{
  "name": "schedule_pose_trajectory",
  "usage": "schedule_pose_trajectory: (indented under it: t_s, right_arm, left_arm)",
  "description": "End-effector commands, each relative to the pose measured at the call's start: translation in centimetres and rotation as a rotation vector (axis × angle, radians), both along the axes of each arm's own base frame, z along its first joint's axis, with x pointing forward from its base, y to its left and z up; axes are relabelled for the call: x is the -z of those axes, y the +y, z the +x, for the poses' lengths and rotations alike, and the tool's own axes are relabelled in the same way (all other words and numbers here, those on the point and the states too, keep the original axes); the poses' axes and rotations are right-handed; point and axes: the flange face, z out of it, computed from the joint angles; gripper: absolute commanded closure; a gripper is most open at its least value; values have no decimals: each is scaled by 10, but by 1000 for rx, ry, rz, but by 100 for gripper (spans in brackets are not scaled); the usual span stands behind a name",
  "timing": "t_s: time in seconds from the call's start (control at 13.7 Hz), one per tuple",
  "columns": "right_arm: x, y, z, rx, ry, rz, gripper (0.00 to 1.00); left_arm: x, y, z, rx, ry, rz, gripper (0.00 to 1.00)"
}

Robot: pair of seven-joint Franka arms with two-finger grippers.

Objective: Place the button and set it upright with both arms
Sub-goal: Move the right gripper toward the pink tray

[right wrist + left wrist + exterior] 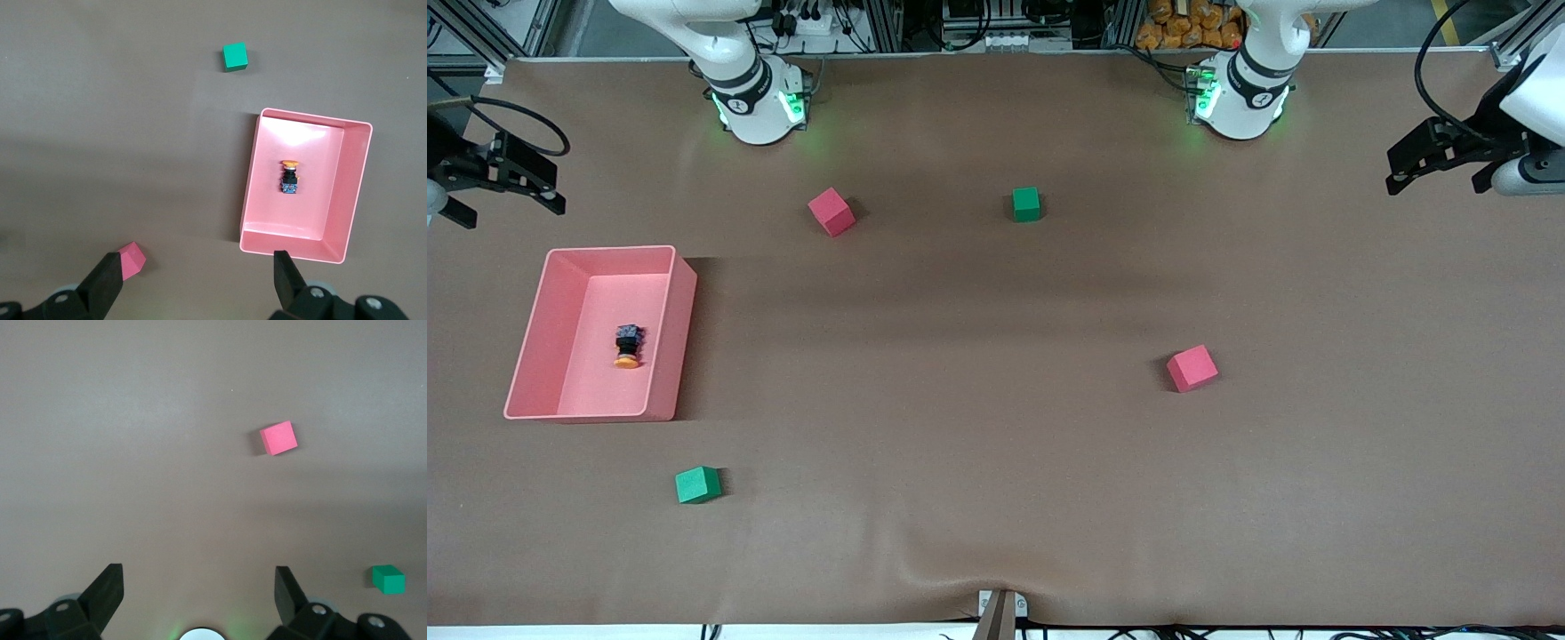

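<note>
The button [629,347] lies on its side in a pink tray [685,329] toward the right arm's end of the table, its orange cap pointing toward the front camera. It also shows in the right wrist view [289,177], inside the tray [249,180]. My right gripper [511,209] hangs open and empty over the table's edge at the right arm's end, apart from the tray; it also shows in its wrist view [197,277]. My left gripper [1440,178] hangs open and empty over the left arm's end of the table; it also shows in its wrist view [198,590].
Two red cubes [831,212] [1192,368] and two green cubes [1026,204] [697,484] lie scattered on the brown table. The left wrist view shows a red cube [279,438] and a green cube [388,579]. The right wrist view shows a green cube [234,57] and a red cube [130,259].
</note>
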Motion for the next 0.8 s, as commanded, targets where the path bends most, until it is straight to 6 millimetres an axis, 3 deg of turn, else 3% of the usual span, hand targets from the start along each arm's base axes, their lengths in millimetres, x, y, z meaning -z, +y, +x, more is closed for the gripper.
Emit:
schedule_pose_trajectory:
  t_s: [0.0,0.22,0.51,0.73]
  right_arm:
    - [-3,-2,1,8,0,14,0]
    - [-3,-3,1,11,0,14,0]
    - [-3,-5,2,15,-3,14,0]
    - [2,-20,6,40,8,15,0]
  left_arm:
    - [-5,1,0,3,5,-12,0]
    - [-11,1,2,0,-9,-17,0]
    - [-1,-6,13,3,8,-8,0]
    - [2,-6,13,-3,16,-10,0]
